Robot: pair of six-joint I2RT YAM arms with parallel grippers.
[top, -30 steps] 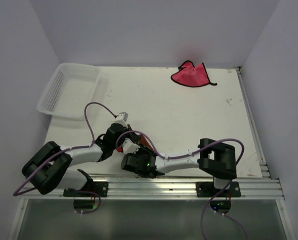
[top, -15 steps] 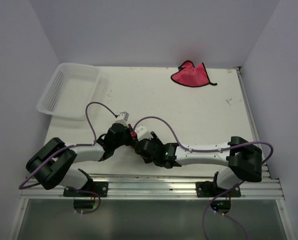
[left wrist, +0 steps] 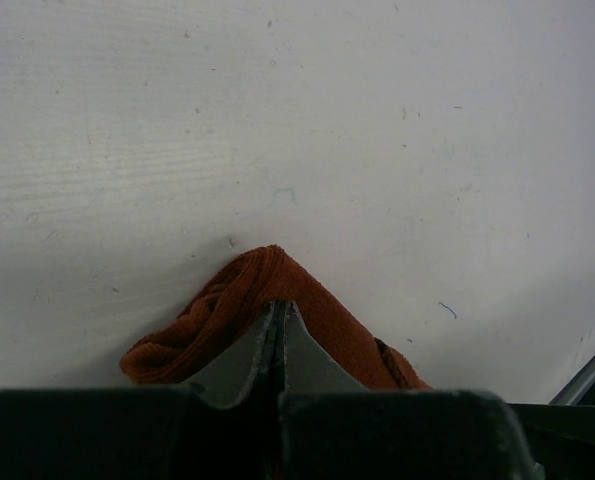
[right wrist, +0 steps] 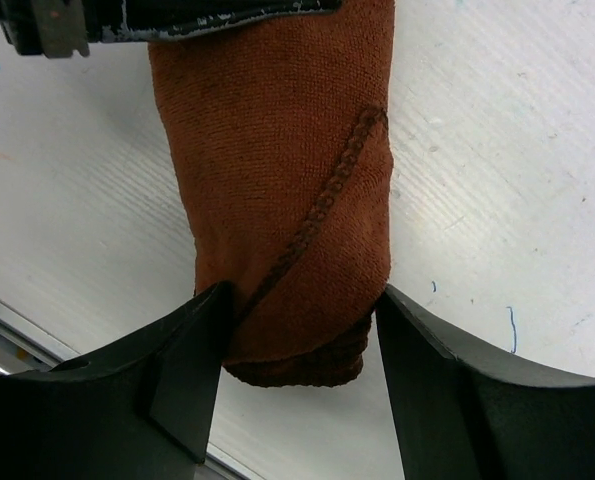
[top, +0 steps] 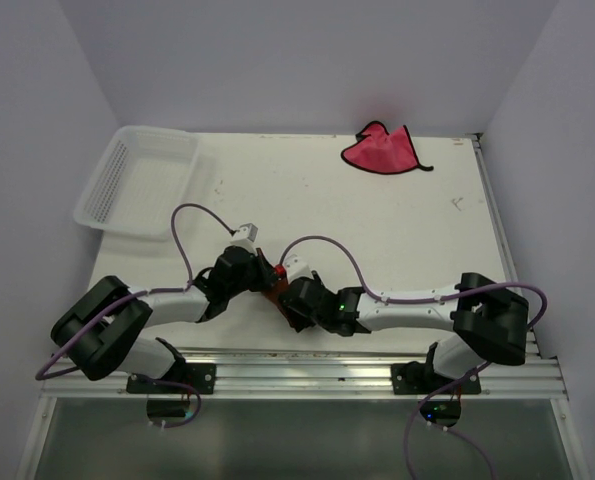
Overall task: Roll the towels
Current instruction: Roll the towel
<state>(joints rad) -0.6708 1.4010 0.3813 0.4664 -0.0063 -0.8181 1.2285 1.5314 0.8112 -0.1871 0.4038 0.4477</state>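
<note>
While left gripper (left wrist: pixel 278 312) pressed together at rust towel (right wrist: pixel 277 150) end, right gripper (right wrist: pixel 302 298) spread astride it

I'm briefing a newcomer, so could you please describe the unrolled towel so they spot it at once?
Start at the white table and look to its far edge, right of centre, by the back wall. The pink towel lies there alone, loosely spread. Unlike the brown towel, rolled up at the near edge, it is bright pink-red with dark edging.
</note>
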